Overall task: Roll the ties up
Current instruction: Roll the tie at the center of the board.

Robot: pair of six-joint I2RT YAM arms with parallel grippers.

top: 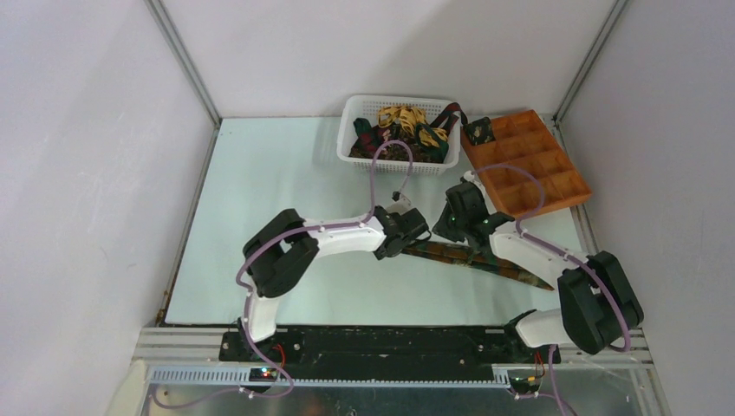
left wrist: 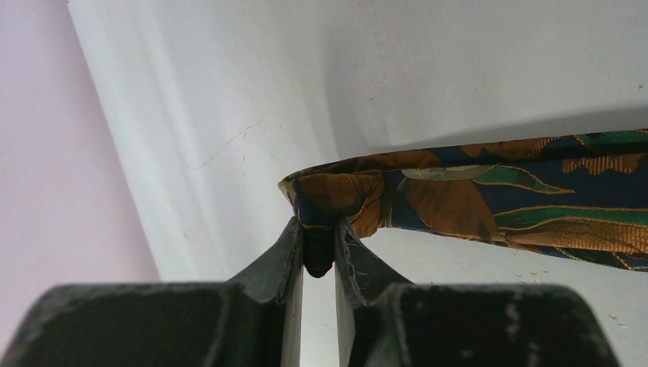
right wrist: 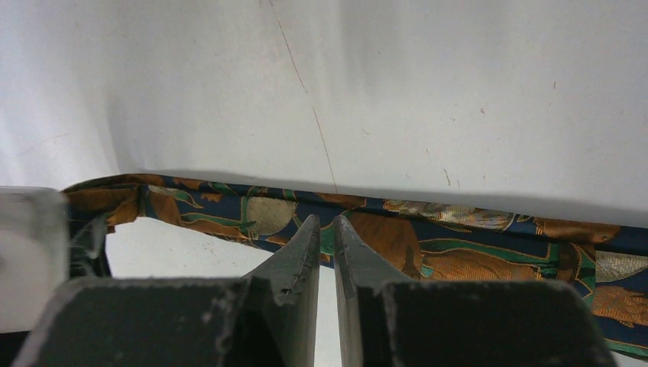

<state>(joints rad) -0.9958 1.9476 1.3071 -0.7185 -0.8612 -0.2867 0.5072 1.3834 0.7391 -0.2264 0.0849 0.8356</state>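
Top external view: where does the patterned tie [top: 444, 253] lie? — Ana

On the pale table [top: 286, 173], between the two arms. It runs from the left gripper [top: 404, 243] slantwise towards the near right, passes under the right arm, and its pointed end shows beyond that arm. — Ben

What are the left jaws doing? — Ana

In the left wrist view they are pinching the end of the tie. That end is folded over on itself, and the bunched fabric sits between the two dark fingers [left wrist: 286, 245], which stand close together with a narrow gap below the cloth. The rest of the tie stretches away to the right, lying on the table with a shadow behind it. — Ben

And the right gripper [top: 445, 236]? — Ana

It comes down on the tie just beside the left one, further along the strip. The right wrist view shows its fingers [right wrist: 306, 245] drawn nearly together on the near edge of the tie, with a thin slit between them and green fabric showing in it. — Ben

Anything else on the table? — Ana

A white basket [top: 347, 121] at the far edge holds a heap of ties [top: 425, 139], dark ones and a yellow one. Just to its right lies an orange-brown compartment tray [top: 555, 173], with one dark coil [top: 478, 130] in its far left compartment. — Ben
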